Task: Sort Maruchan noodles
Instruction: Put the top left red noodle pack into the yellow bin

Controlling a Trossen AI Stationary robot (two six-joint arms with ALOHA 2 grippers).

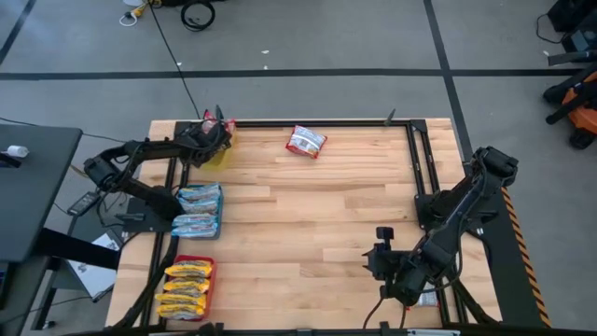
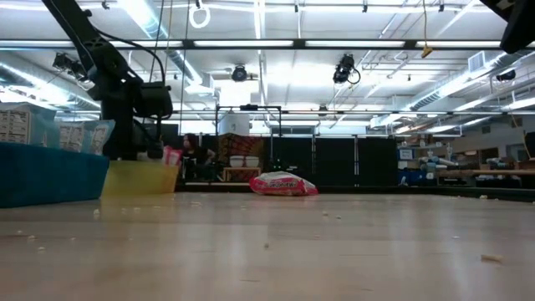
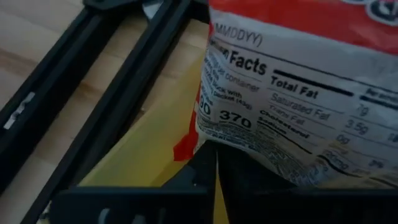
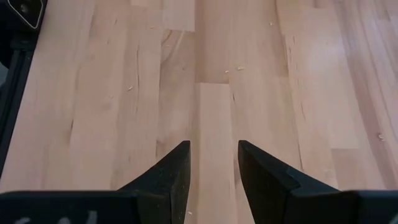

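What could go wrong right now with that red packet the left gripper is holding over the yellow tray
The left gripper pinches the red packet only by its edge above the yellow tray, at the table's far corner; it could slip or land outside on the black frame. A second red packet lies loose on the table, apart from the tray, and could be missed. The right gripper waits open, far off.

The middle of the wooden table (image 1: 317,224) lies bare, wide enough for a gripper to cross. Along its left edge stand three trays in a row: a yellow tray (image 1: 220,152) at the far corner, with the left gripper (image 1: 216,132) and a red-and-white packet (image 3: 292,93) over it, a blue tray (image 1: 198,211) full of packets, and a red tray (image 1: 188,287) likewise full. One loose packet (image 1: 306,141) lies near the far edge. The right arm (image 1: 438,233) sits at the near right corner.
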